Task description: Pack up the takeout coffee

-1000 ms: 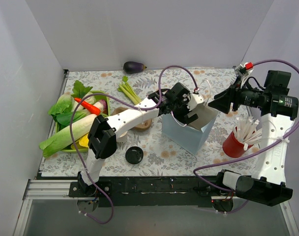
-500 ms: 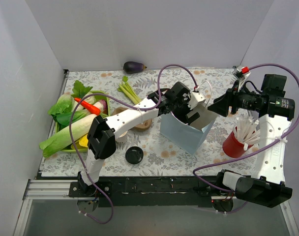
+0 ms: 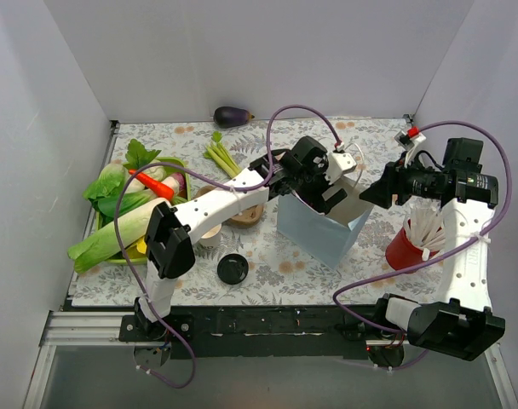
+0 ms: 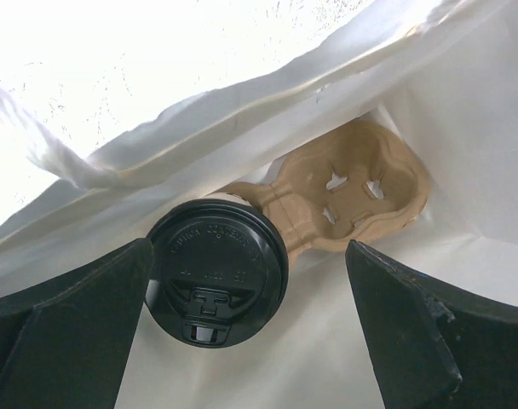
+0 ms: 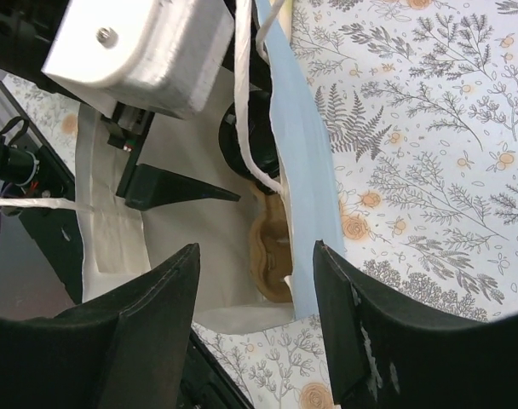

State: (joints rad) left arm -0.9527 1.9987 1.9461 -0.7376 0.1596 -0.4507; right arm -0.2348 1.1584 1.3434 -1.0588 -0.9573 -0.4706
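Observation:
The takeout coffee (image 4: 216, 268) shows its black dome lid. It stands inside the light blue paper bag (image 3: 323, 239), in one pocket of a brown cardboard carrier (image 4: 353, 192). My left gripper (image 4: 250, 247) hangs open over the cup, inside the bag's mouth. Its left finger (image 4: 71, 332) is close to the lid and its right finger (image 4: 412, 332) is well clear. My right gripper (image 5: 257, 247) is open above the bag's right wall (image 5: 302, 196), touching nothing. In the top view the left gripper (image 3: 320, 189) is in the bag and the right gripper (image 3: 376, 191) is at its right rim.
A red cup of white straws (image 3: 405, 245) stands right of the bag. A loose black lid (image 3: 232, 268) and a lidless white cup (image 3: 210, 236) lie front left. Vegetables (image 3: 127, 217) fill the left side. An eggplant (image 3: 233, 116) lies at the back.
The right arm has drawn in towards the bag's right rim. The left gripper has risen slightly over the bag and stays open.

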